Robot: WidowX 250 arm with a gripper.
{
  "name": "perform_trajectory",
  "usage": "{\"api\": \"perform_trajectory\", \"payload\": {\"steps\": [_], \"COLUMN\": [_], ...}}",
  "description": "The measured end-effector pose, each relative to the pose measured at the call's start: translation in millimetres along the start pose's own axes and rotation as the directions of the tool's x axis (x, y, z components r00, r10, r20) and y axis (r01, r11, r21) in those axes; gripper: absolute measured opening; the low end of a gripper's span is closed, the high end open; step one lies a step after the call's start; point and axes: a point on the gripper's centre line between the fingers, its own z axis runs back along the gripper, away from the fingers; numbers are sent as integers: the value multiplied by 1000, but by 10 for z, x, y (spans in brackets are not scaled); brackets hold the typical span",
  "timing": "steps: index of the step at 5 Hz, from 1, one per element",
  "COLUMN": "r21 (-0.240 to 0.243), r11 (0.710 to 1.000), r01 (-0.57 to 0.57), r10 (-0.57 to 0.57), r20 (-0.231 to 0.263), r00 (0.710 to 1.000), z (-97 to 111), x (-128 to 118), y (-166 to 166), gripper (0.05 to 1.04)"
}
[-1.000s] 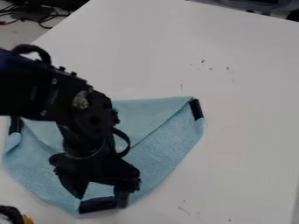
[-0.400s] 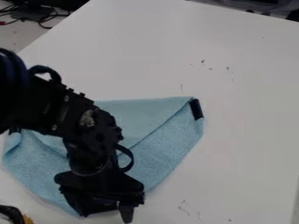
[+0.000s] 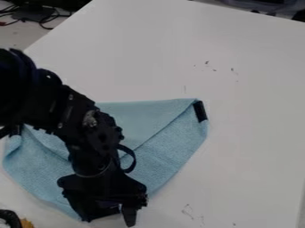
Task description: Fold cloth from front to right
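Step in hand: looks like getting the grasp on the cloth's front corner; the fold proper has yet to happen. Blue cloth (image 3: 164, 149) lies on the bench (image 3: 244, 133), left and lower left of frame, top edge roughly straight, a diagonal crease or layer edge coming down from the dark tab (image 3: 200, 111) at its right corner. Arm (image 3: 92, 136) comes in from the left edge, across the cloth. Pincer (image 3: 109, 221) is at bottom, left of centre, over the front corner; fingers spread well apart, no cloth seen clamped. Can't tell if the tips touch the cloth or bench.

Next move, my call: set the fingers either side of the front corner, low enough to catch the fabric, close, check the hold, lift a little, carry the corner toward the right tab, lay it down, let go. Risk: closing too high and missing the corner.
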Motion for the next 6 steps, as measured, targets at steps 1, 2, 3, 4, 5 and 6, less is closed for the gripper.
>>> {"api": "perform_trajectory", "payload": {"steps": [1, 2, 3, 4, 5, 6], "r21": [16, 56, 92, 107, 140, 157], "r11": [1000, 998, 996, 994, 990, 986], "r01": [12, 2, 18, 8, -30, -50], "r10": [-12, -1, -18, -8, 31, 47], "r20": [-13, -10, -2, 3, -2, 23], "r00": [1000, 1000, 1000, 1000, 1000, 999], "z": [-30, -56, -78, -70, -3, 205], "x": [14, 83, 136, 149, 101, 118], "y": [20, 12, 5, 1, -33, -82], "gripper": [737, 593, 528, 462, 366, 200]}}
